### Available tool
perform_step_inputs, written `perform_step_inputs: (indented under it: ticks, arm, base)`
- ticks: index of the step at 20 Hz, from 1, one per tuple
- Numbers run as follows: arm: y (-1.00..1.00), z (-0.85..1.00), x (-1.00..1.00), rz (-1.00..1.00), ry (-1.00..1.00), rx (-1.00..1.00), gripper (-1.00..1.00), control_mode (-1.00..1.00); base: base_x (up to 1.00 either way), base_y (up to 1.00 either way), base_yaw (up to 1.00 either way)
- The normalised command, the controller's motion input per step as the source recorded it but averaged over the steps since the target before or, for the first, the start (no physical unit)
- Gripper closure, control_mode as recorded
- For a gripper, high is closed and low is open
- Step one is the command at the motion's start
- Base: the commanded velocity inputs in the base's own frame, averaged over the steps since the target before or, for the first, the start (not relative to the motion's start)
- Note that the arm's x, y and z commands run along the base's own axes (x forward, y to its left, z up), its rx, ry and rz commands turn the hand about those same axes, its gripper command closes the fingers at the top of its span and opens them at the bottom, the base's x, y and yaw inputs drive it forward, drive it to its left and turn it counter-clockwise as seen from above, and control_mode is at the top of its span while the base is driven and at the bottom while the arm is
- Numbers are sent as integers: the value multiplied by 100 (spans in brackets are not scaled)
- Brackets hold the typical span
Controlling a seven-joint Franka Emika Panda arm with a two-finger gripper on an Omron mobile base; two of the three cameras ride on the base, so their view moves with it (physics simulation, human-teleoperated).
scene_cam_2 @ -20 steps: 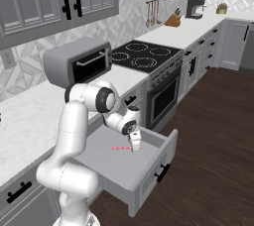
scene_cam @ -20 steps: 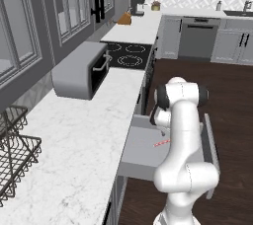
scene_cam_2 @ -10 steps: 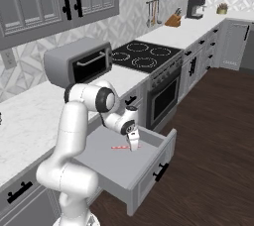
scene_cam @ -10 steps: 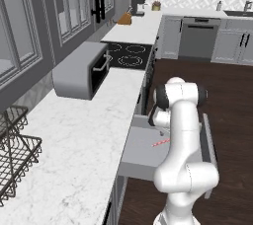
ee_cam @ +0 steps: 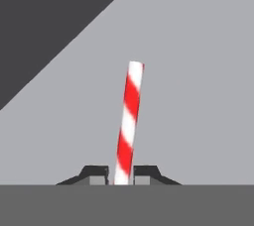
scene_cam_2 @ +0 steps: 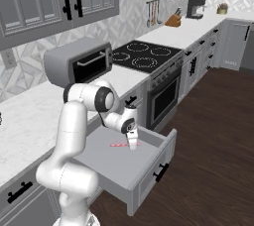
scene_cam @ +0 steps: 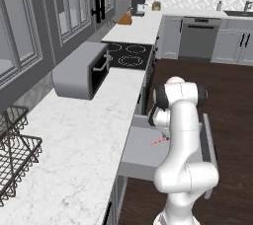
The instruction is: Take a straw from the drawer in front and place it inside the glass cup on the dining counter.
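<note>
The drawer (scene_cam_2: pixel 149 163) stands pulled out from the cabinet run below the marble desk (scene_cam: pixel 74 140), and the straw (scene_cam_2: pixel 119 145) lies flat on the drawer floor, near the middle of the box. The gripper (scene_cam_2: pixel 132 146) is lowered into the drawer at one end of the straw. In the hand view the straw (ee_cam: pixel 128 123) runs from between the two fingertips (ee_cam: pixel 96 172) straight away from the camera, leaning only slightly off the centre line; its long axis is therefore set across the closing direction of the jaws, which is the alignment a pinch requires. The jaws stand narrowly parted, one tip on each side of the straw's near end with almost no gap visible; whether the pads are already pressing on the straw cannot be determined from these views. In the right base view the straw extends to the left of the gripper along the drawer floor; in the left base view the straw (scene_cam: pixel 159 141) appears just left of the white forearm. Judgement: the grasp is at or just before closure, and the lift has not yet begun. The straw is slim, so a small sideways offset could let it roll out from between the tips.
</note>
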Motion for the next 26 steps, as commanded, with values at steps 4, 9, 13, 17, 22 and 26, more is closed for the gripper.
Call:
perform_step_inputs:
  ticks: [4, 9, 13, 17, 22, 26]
  arm:
    - [0, 1, -4, -8, 4, 0, 100, -100]
    - [0, 52, -30, -4, 0, 0, 100, -100]
    - [-4, 67, -41, 0, -5, 0, 100, -100]
    - [-6, 96, -64, 6, -18, 0, 100, -100]
    - [-23, 100, -33, 28, -38, 0, 100, -100]
    - [-27, 100, -7, 35, -29, 0, 100, -100]
  base:
    - [0, 0, 0]
    - [0, 0, 0]
    - [0, 0, 0]
    - [0, 0, 0]
    - [0, 0, 0]
    - [0, 0, 0]
